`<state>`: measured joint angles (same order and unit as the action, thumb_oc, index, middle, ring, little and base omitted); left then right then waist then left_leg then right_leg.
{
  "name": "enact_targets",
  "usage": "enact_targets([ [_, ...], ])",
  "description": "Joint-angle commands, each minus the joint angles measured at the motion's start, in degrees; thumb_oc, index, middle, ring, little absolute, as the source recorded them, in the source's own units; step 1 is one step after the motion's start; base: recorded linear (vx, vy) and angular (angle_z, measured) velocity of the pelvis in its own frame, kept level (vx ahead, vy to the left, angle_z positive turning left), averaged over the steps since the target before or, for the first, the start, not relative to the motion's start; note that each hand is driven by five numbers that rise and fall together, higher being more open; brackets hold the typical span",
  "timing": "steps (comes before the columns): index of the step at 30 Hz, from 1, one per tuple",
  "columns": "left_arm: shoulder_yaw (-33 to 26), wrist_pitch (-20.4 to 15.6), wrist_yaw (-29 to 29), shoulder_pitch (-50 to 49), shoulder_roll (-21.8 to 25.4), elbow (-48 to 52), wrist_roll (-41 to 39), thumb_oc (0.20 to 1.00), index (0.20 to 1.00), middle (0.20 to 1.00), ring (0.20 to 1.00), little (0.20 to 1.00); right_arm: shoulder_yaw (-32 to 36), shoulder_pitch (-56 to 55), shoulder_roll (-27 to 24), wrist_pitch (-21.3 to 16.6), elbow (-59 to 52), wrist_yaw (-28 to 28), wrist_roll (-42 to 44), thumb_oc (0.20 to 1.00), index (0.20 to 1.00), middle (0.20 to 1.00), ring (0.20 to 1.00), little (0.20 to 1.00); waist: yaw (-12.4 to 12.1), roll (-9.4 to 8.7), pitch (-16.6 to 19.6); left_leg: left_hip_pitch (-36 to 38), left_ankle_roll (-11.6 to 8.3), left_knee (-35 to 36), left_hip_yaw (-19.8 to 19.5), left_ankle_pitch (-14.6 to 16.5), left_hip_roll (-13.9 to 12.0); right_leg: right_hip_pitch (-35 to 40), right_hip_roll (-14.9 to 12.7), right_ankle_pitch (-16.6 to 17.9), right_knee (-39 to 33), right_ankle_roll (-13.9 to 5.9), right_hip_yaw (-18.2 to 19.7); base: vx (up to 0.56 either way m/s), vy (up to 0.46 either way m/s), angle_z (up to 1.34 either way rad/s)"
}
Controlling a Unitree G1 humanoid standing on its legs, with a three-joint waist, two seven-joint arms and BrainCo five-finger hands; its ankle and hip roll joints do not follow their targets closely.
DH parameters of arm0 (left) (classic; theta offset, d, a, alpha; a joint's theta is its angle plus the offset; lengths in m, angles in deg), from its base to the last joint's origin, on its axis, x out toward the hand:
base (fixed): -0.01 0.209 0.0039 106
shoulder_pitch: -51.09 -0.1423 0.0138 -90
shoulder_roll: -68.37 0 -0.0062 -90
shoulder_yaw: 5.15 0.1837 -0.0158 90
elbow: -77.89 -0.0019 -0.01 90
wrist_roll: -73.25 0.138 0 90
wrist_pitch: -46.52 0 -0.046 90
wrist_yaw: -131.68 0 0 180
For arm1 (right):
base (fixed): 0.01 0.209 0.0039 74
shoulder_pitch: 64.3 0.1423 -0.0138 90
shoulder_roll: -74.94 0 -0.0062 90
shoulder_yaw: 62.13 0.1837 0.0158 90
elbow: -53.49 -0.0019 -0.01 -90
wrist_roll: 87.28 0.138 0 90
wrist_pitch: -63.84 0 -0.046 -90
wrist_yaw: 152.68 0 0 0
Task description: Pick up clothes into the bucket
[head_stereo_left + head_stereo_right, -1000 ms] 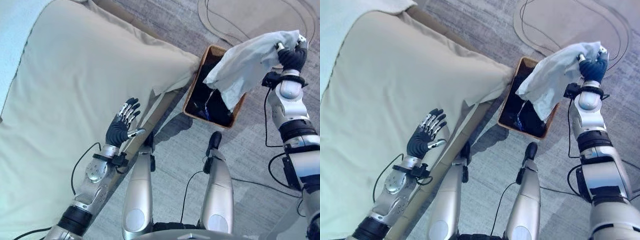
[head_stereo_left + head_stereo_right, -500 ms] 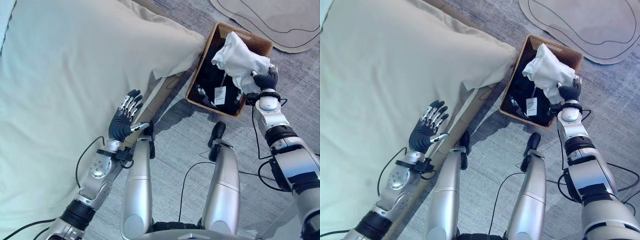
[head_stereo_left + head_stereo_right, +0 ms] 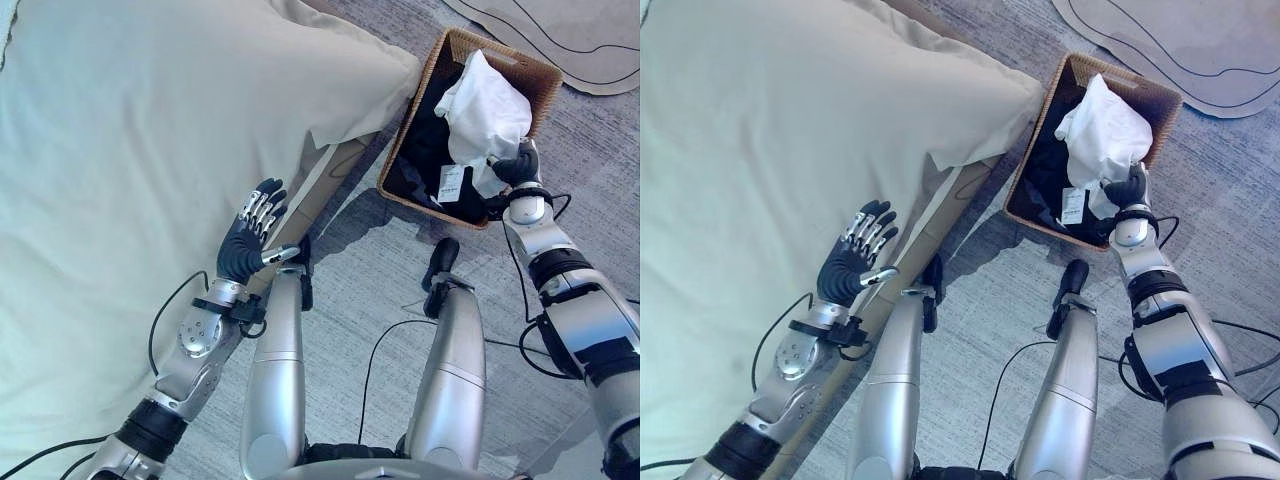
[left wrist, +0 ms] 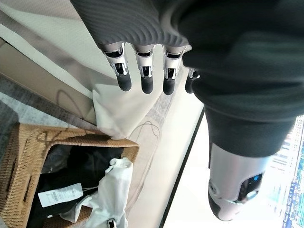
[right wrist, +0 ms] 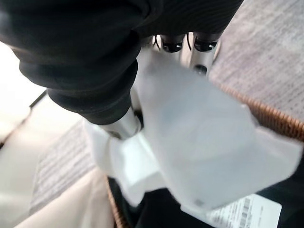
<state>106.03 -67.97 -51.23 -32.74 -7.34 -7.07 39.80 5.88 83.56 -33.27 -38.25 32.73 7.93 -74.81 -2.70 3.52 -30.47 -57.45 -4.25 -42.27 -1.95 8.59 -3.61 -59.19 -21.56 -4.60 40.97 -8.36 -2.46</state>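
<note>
White crumpled cloth garment [image 3: 487, 110] sits in the brown woven wicker basket [image 3: 540, 82], draped over the dark clothes [image 3: 425, 150] already piled inside, bunched toward the basket's far right part. Right hand [image 3: 518, 165] at the basket's near right rim, fingers curled round the lower edge of the white garment, thumb pinching the fabric; right wrist view shows cloth wrapped between thumb and fingers [image 5: 202, 57], part of it hanging into the basket. White paper tag with printed lines [image 3: 451, 180] lies on the dark clothes just beside the white garment, near the right hand.

Basket stands on grey carpeted floor [image 3: 370, 270], just beside the corner of the bed, its long side angled away from the robot. Cream-beige bedcover [image 3: 150, 150] spreads over the bed, a flap of it hanging at the corner near the basket's left rim. Beige flat rug with a dark outline [image 3: 570, 30] lies on the floor past the basket, apart from it.

Left hand [image 3: 250, 238] hovers at the bed's near edge over the bedcover, palm down, fingers straight and slightly spread, holding nothing; left wrist view shows the dark fingertips [image 4: 147, 84] in a row, apart from the cloth below.
</note>
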Motion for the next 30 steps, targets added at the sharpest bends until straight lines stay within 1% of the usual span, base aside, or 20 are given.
enact_targets([
  [1, -1.46, -3.53, 0.01, -0.33, -0.52, 5.01, -1.58, 1.0, 1.0, 1.0, 1.0, 1.0, 0.21, 2.4, -1.65, -0.49, 1.66, -1.55, 0.04, 1.0, 1.0, 1.0, 1.0, 1.0, 0.51, 1.84, 0.73, 2.02, 2.34, 0.9, 1.97, 1.78, 1.69, 3.77, 2.54, -2.01, 0.2, 0.47, -1.32, 0.0, 0.0, 0.0],
  [12, -2.96, -4.0, 1.34, 0.63, -1.47, 2.62, -2.9, 1.0, 1.0, 1.0, 1.0, 1.0, 1.85, -0.04, -0.54, -0.62, 0.56, -1.64, 0.28, 1.0, 1.0, 1.0, 1.0, 1.0, 0.84, 0.82, 2.47, 10.48, 1.7, 8.83, 2.37, -0.49, 1.17, 12.06, 2.89, 0.93, -8.24, -0.15, -3.07, 0.0, 0.001, 0.0],
  [13, -3.05, -4.11, 1.62, 0.67, -1.4, 2.16, -2.83, 1.0, 1.0, 1.0, 1.0, 1.0, 2.33, -0.78, -0.33, -0.74, 0.44, -1.6, 0.42, 1.0, 1.0, 1.0, 1.0, 1.0, 1.0, 0.56, 2.78, 11.23, 1.99, 10.71, 2.85, -2.83, 1.22, 13.05, 2.66, 3.21, -10.42, 0.24, -3.58, 0.0, 0.0, 0.0],
  [14, -3.44, -3.98, 1.56, 0.82, -1.19, 1.64, -2.49, 1.0, 1.0, 1.0, 1.0, 1.0, 2.63, -1.76, -0.14, -0.83, -0.68, -1.76, 0.41, 1.0, 1.0, 1.0, 1.0, 1.0, 1.08, 0.3, 3.26, 13.49, 1.85, 12.72, 2.83, -3.42, 1.13, 15.5, 2.75, 3.86, -12.58, 0.04, -3.95, 0.0, 0.0, 0.0],
  [16, -4.2, -3.98, 1.76, 0.59, -1.18, 1.23, -2.2, 1.0, 1.0, 1.0, 1.0, 1.0, 3.67, -4.24, 0.2, -1.3, -2.87, -1.76, 0.76, 1.0, 1.0, 1.0, 1.0, 1.0, 1.23, -0.14, 3.83, 15.92, 1.67, 14.23, 2.6, -3.79, 1.05, 18.38, 2.83, 4.28, -14.53, -0.1, -4.42, 0.05, -0.031, -0.01],
  [17, -4.18, -3.98, 1.76, 0.57, -1.16, 1.24, -2.2, 1.0, 1.0, 1.0, 1.0, 1.0, 3.7, -4.29, 0.2, -1.28, -2.91, -1.77, 0.75, 1.0, 1.0, 1.0, 1.0, 1.0, 1.23, -0.13, 3.76, 16.07, 1.66, 14.31, 2.59, -3.82, 1.04, 18.55, 2.84, 4.32, -14.62, -0.09, -4.46, 0.06, -0.043, -0.01],
  [18, -5.03, -3.93, 1.76, 0.05, -1.56, 0.45, -2.06, 1.0, 1.0, 1.0, 1.0, 1.0, 5.17, -7.6, 0.46, -2.35, -7.68, -2.11, 1.14, 1.0, 1.0, 1.0, 1.0, 1.0, 1.51, -0.65, 4.33, 18.12, 1.46, 15.68, 2.37, -4.19, 0.82, 20.85, 2.97, 4.69, -16.17, -0.19, -4.85, 0.04, -0.034, -0.01],
  [19, -4.99, -3.94, 1.77, 0.02, -1.53, 0.45, -2.06, 1.0, 1.0, 1.0, 1.0, 1.0, 5.23, -7.72, 0.46, -2.3, -7.78, -2.14, 1.11, 1.0, 1.0, 1.0, 1.0, 1.0, 1.5, -0.65, 4.29, 18.25, 1.45, 15.76, 2.35, -4.22, 0.82, 21.0, 2.98, 4.72, -16.25, -0.18, -4.89, 0.06, -0.055, -0.02],
  [20, -5.23, -4.0, 1.8, -0.18, -1.73, -0.12, -1.79, 1.0, 1.0, 1.0, 1.0, 1.0, 6.26, -9.81, 0.83, -2.89, -10.38, -2.25, 1.44, 1.0, 1.0, 1.0, 1.0, 1.0, 1.62, -0.89, 4.56, 19.38, 1.26, 16.56, 2.13, -4.49, 0.7, 22.27, 3.0, 4.84, -16.89, -0.28, -5.24, 0.05, -0.049, -0.02],
  [22, -5.96, -3.85, 2.2, -0.98, -2.4, -2.27, -1.76, 1.0, 1.0, 1.0, 1.0, 1.0, 9.35, -16.91, 2.15, -4.81, -19.48, -2.17, 2.23, 1.0, 1.0, 1.0, 1.0, 1.0, 2.14, -1.74, 5.53, 23.29, 0.83, 19.06, 1.8, -5.21, 0.09, 26.66, 3.4, 5.16, -19.24, -0.51, -6.25, 0.09, -0.08, 0.02],
  [23, -5.92, -3.86, 2.2, -0.99, -2.37, -2.27, -1.77, 1.0, 1.0, 1.0, 1.0, 1.0, 9.41, -17.03, 2.15, -4.76, -19.59, -2.19, 2.19, 1.0, 1.0, 1.0, 1.0, 1.0, 2.11, -1.75, 5.45, 23.46, 0.82, 19.15, 1.79, -5.24, 0.09, 26.84, 3.41, 5.18, -19.33, -0.51, -6.29, 0.13, -0.093, 0.06],
  [24, -6.85, -3.71, 2.6, -1.54, -2.41, -3.82, -1.51, 1.0, 1.0, 1.0, 1.0, 1.0, 11.4, -22.01, 3.19, -5.72, -25.38, -2.03, 2.02, 1.0, 1.0, 1.0, 1.0, 1.0, 2.36, -2.23, 6.3, 26.57, 0.58, 20.77, 1.56, -5.44, -0.48, 29.89, 3.54, 5.03, -20.66, -0.54, -7.05, 0.08, -0.053, 0.02],
  [25, -6.8, -3.72, 2.61, -1.58, -2.38, -3.81, -1.52, 1.0, 1.0, 1.0, 1.0, 1.0, 11.48, -22.17, 3.21, -5.65, -25.53, -2.06, 1.97, 1.0, 1.0, 1.0, 1.0, 1.0, 2.33, -2.24, 6.19, 26.81, 0.57, 20.88, 1.55, -5.48, -0.48, 30.13, 3.55, 5.06, -20.76, -0.53, -7.09, 0.12, -0.076, 0.0],
  [27, -8.13, -3.48, 3.21, -3.11, -2.48, -5.41, -0.66, 1.0, 1.0, 1.0, 1.0, 1.0, 13.46, -29.15, 4.53, -6.52, -32.67, -0.6, 0.71, 1.0, 1.0, 1.0, 1.0, 1.0, 2.45, -2.94, 7.36, 30.47, 0.5, 22.45, 0.98, -5.5, -1.18, 34.16, 3.62, 4.89, -21.82, -0.69, -7.81, 0.11, -0.087, -0.02],
  [28, -8.1, -3.49, 3.2, -3.15, -2.46, -5.4, -0.65, 1.0, 1.0, 1.0, 1.0, 1.0, 13.5, -29.26, 4.55, -6.47, -32.77, -0.61, 0.68, 1.0, 1.0, 1.0, 1.0, 1.0, 2.45, -2.94, 7.32, 30.6, 0.49, 22.52, 0.96, -5.52, -1.18, 34.31, 3.62, 4.9, -21.89, -0.69, -7.86, 0.09, -0.092, -0.05],
  [29, -8.4, -3.32, 3.19, -3.46, -2.62, -6.39, -0.19, 1.0, 1.0, 1.0, 1.0, 1.0, 14.35, -31.42, 5.4, -6.74, -34.51, -0.2, 0.69, 1.0, 1.0, 1.0, 1.0, 1.0, 2.55, -3.17, 8.07, 31.97, 0.38, 23.61, 0.79, -5.98, -1.33, 35.92, 3.61, 5.13, -22.96, -0.78, -8.36, 0.11, -0.067, 0.0],
  [30, -9.2, -2.87, 3.49, -4.83, -3.3, -7.49, 0.38, 1.0, 1.0, 1.0, 1.0, 1.0, 15.61, -35.23, 6.69, -7.11, -38.16, 0.91, 0.12, 1.0, 1.0, 1.0, 1.0, 1.0, 2.62, -3.5, 9.23, 34.89, 0.21, 25.06, 0.61, -5.85, -1.67, 38.77, 3.94, 4.89, -24.05, -0.92, -8.81, 0.11, -0.065, 0.05],
])
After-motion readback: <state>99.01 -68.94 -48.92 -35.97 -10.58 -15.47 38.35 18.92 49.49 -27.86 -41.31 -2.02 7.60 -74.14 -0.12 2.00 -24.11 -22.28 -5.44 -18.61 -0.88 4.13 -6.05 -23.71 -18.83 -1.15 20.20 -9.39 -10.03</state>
